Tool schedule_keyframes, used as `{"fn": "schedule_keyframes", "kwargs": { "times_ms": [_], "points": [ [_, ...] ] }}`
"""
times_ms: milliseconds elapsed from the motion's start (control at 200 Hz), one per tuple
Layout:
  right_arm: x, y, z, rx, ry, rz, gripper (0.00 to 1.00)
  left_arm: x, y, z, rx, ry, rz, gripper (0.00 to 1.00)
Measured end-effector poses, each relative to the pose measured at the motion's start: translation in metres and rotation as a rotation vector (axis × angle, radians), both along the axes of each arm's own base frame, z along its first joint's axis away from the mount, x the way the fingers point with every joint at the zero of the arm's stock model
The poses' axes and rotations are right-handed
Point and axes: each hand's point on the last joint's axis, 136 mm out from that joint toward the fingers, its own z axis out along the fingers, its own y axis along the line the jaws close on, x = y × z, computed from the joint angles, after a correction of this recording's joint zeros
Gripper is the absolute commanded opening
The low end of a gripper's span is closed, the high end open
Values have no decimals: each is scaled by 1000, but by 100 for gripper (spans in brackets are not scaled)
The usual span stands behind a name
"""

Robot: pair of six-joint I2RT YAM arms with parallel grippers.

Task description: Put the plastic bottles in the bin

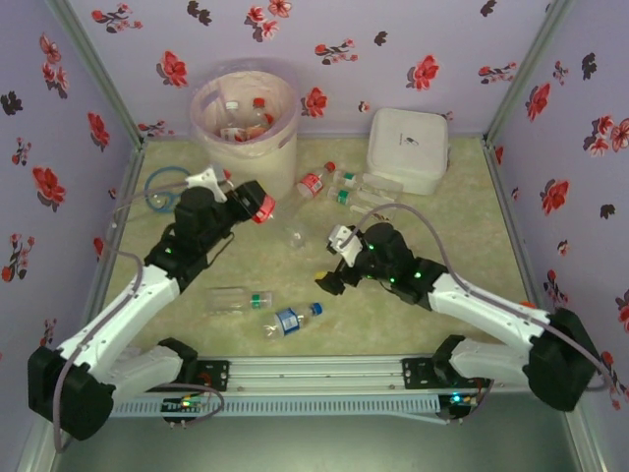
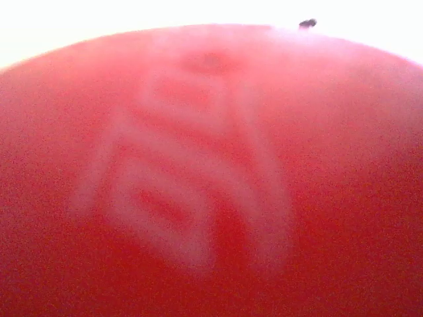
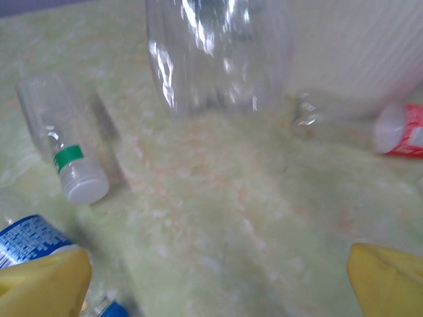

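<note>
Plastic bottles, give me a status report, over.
Left end effector shut on red-label bottle. Right end effector open, empty. Bin holds a few bottles; loose bottles lie on table. Way to bin looks unobstructed.

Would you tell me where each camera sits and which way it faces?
Top external: above and behind the arm bases, looking down on the table, bin and both arms.
Left wrist: on the left arm, close against the blurred red-labelled bottle.
Right wrist: low over the table, facing the green-banded bottle; open right gripper, yellow fingertips at bottom corners.
Shared: top external also shows the green-banded bottle and, in the left gripper, the red-labelled bottle.
</note>
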Motion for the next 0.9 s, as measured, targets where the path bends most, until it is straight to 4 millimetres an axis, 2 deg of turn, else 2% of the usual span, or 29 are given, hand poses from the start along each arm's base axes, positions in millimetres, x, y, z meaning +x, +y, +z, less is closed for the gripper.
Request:
{"fn": "schedule_keyframes", "kwargs": {
  "times_ms": [115, 350, 475, 545, 670, 900],
  "points": [
    [3, -18, 12, 41, -58, -82, 100, 0, 9, 54, 48, -99, 7, 21],
    [10, -39, 11, 44, -87, -194, 100, -6, 20, 180, 150, -364, 31, 8],
    [13, -42, 10, 40, -90, -219, 100, 6, 33, 227, 223, -474, 106, 0],
    [14, -43, 10, 35, -91, -229, 100, 22, 41, 238, 266, -501, 151, 0],
    [14, -48, 6, 13, -86, -241, 100, 62, 52, 238, 350, -505, 211, 0],
    [13, -54, 0, -23, -82, -257, 100, 162, 57, 231, 484, -470, 274, 0]
  ]
}}
